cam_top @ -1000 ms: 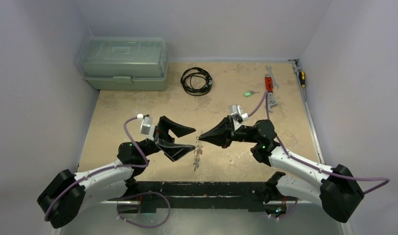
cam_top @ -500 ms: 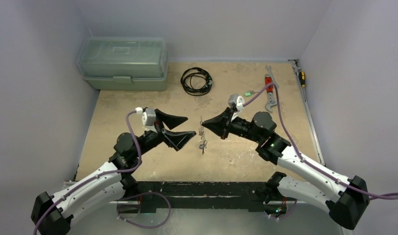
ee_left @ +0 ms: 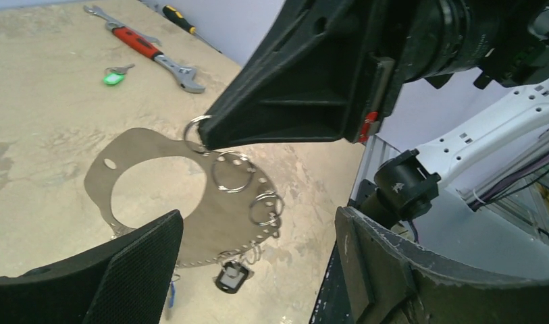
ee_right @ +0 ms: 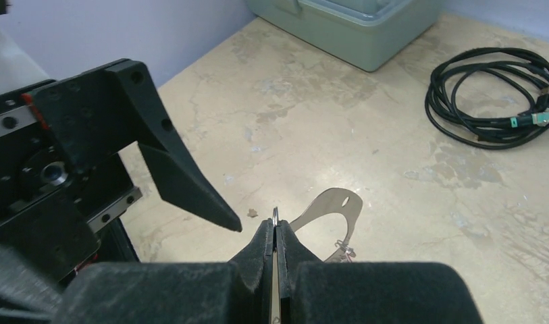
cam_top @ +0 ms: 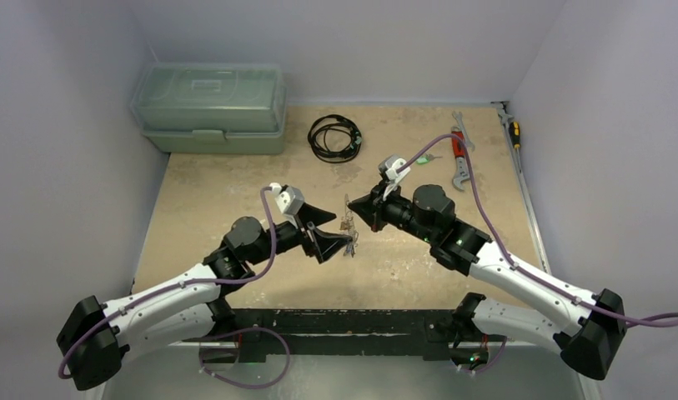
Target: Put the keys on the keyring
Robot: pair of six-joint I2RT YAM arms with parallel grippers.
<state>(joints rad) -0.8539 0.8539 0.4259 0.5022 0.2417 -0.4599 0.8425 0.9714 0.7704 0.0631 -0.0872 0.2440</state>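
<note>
The keyring (ee_left: 211, 202) is a flat silvery plate with a large round hole, small edge holes and small split rings. It hangs in the air at the table's middle (cam_top: 348, 225). My right gripper (ee_right: 274, 226) is shut on its top ring and holds it up (cam_top: 356, 211). A black tag (ee_left: 231, 277) and a blue piece dangle from the lower edge. My left gripper (ee_left: 258, 223) is open, with its fingertips just short of the hanging plate and not touching it (cam_top: 339, 230). A green-tagged key (ee_left: 113, 75) lies on the table by the wrench.
A green toolbox (cam_top: 210, 108) stands at the back left. A black cable coil (cam_top: 335, 137) lies behind the grippers. A red-handled wrench (ee_left: 146, 50) and a screwdriver (cam_top: 514, 129) lie at the back right, along the right wall.
My right gripper has carried the keyring farther from the table's near edge. My left gripper has moved right, up to the hanging plate, and stays open.
</note>
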